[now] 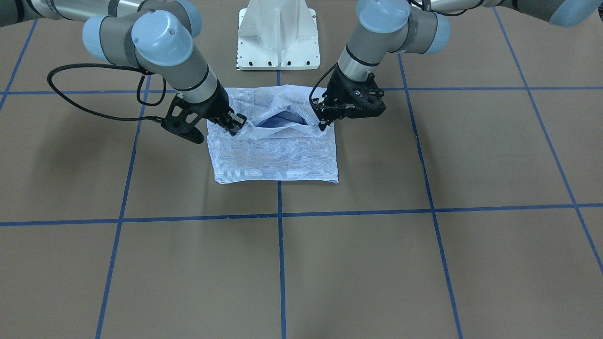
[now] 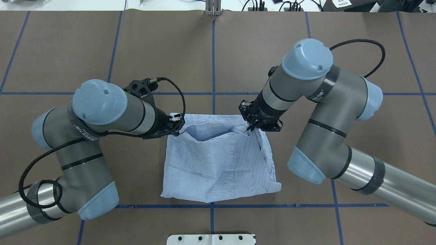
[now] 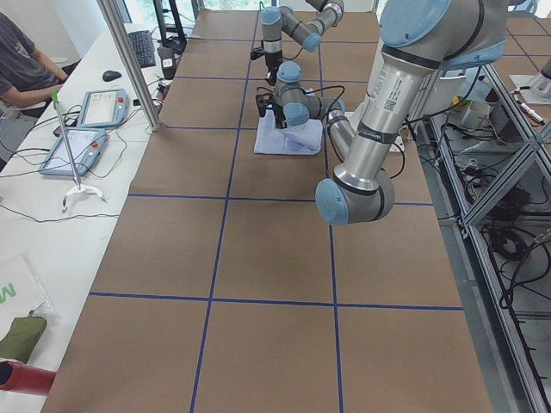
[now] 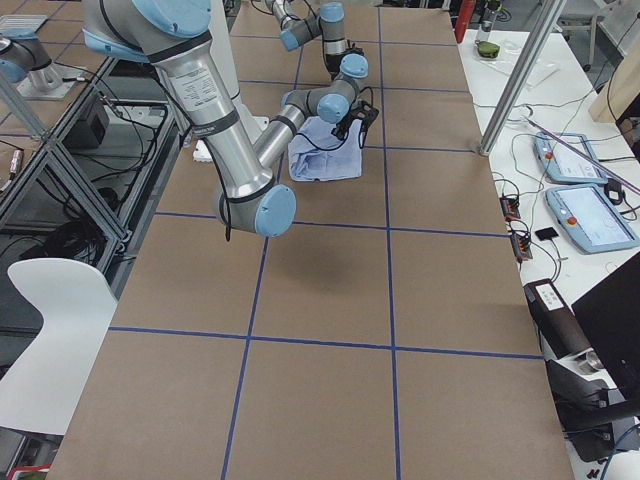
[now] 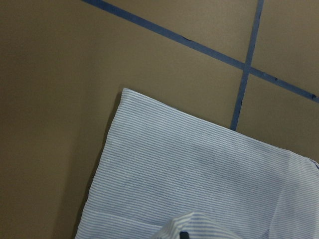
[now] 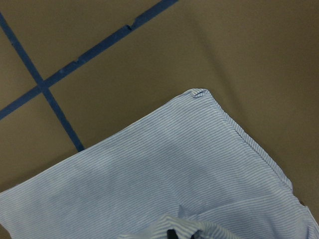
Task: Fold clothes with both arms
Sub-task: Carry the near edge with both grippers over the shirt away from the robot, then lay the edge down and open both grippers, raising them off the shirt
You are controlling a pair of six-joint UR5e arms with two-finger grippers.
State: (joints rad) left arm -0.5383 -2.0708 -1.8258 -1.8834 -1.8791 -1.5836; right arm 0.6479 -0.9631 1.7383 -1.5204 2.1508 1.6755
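The light blue-and-white striped shirt [image 2: 218,163] lies folded into a rough square on the brown table, also seen in the front view [image 1: 278,155]. My left gripper [image 2: 175,126] is shut on the shirt's far-left edge and pinches a raised fold. My right gripper [image 2: 251,129] is shut on the far-right part of the top layer. Between them the cloth is lifted and gapes open, showing a darker blue inside [image 1: 280,120]. In the front view the left gripper [image 1: 325,123] is on the right and the right gripper [image 1: 234,127] on the left. Both wrist views show striped cloth [image 5: 199,169] [image 6: 164,164] bunched at the bottom edge.
The white pedestal base [image 1: 278,37] stands just behind the shirt. Blue tape lines [image 2: 213,68] grid the brown tabletop. A side bench with tablets [image 3: 86,129] and a seated person [image 3: 21,64] is beyond the table's far edge. A white chair [image 4: 50,320] stands off the table.
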